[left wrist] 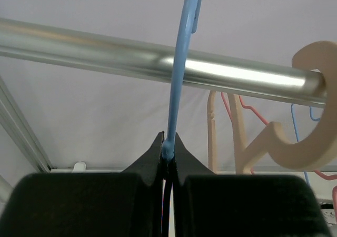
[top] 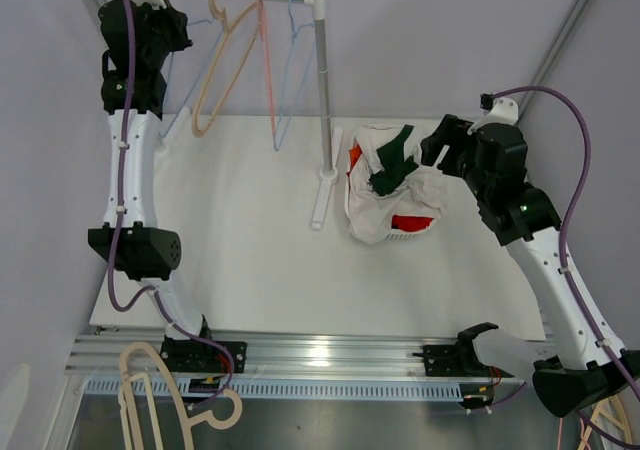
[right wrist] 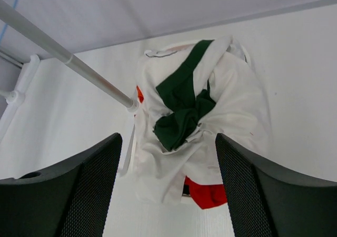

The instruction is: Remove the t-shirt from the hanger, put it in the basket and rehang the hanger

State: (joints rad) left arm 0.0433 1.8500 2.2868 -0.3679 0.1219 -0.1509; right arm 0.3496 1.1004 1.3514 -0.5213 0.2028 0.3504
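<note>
The left gripper has its jaws pinched narrow on the blue hanger, the fingertips meeting on the thin plastic just below its hook. Straight above the jaws the hook curls over the rail. To the right of the jaws, the thick hook of a beige hanger sits on the same rail. From the top view, no cloth shows on the held hanger.

The right gripper stands with its jaws wide apart and nothing between them. Directly below the gap lies the t-shirt, white with dark green panels, bunched in a heap and apart from both fingers. Red cloth pokes out under the heap's near edge; whether the pile rests in a basket is hard to tell. Left of the jaws, the rack post runs down to its foot beside the heap on the white table.
</note>
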